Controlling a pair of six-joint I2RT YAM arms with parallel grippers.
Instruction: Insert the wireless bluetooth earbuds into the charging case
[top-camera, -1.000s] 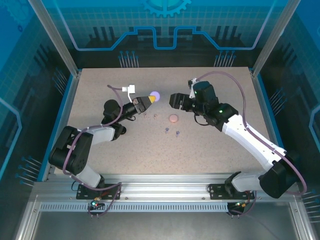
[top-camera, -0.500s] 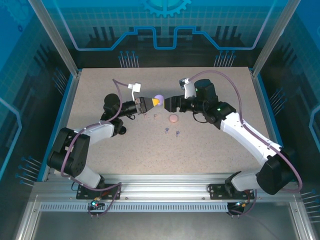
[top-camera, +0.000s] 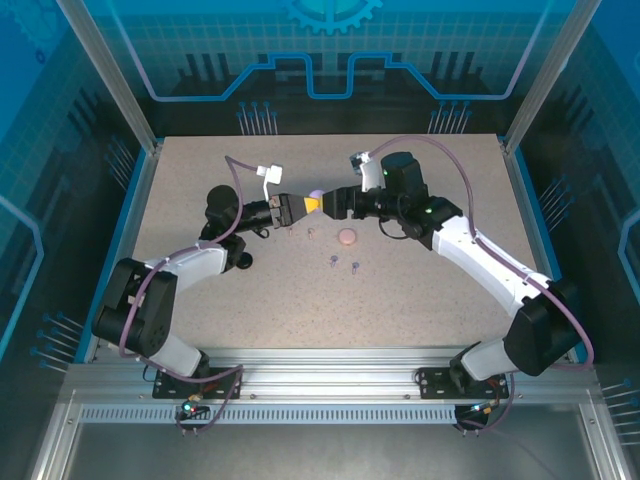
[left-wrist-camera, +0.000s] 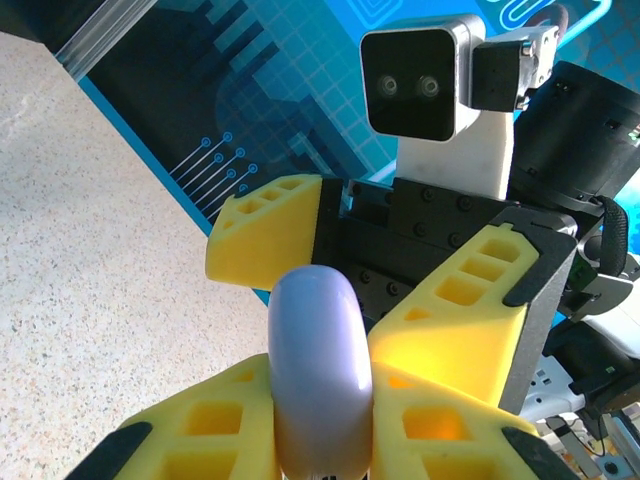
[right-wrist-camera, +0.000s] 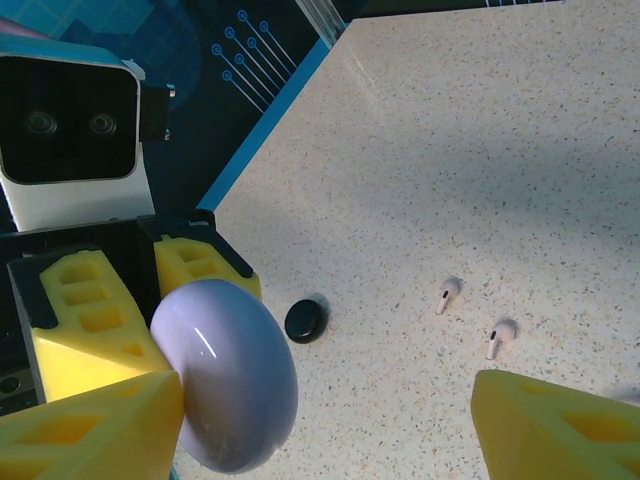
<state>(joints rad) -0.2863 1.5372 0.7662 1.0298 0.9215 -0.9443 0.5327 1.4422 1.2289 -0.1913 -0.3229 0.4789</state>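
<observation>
Bright light, glare on purple case (right-wrist-camera: 225, 390), foreground perhaps blurred.

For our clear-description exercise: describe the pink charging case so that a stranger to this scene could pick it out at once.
On the speckled table, look just on the near side of where the left gripper and right gripper meet. There the pink charging case lies flat and round. It dwarfs the tiny earbuds nearby, and unlike the purple case in the left gripper, nothing holds it.

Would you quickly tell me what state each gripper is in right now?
Left gripper: closed, holding the purple case.
Right gripper: open around the same case.
</observation>
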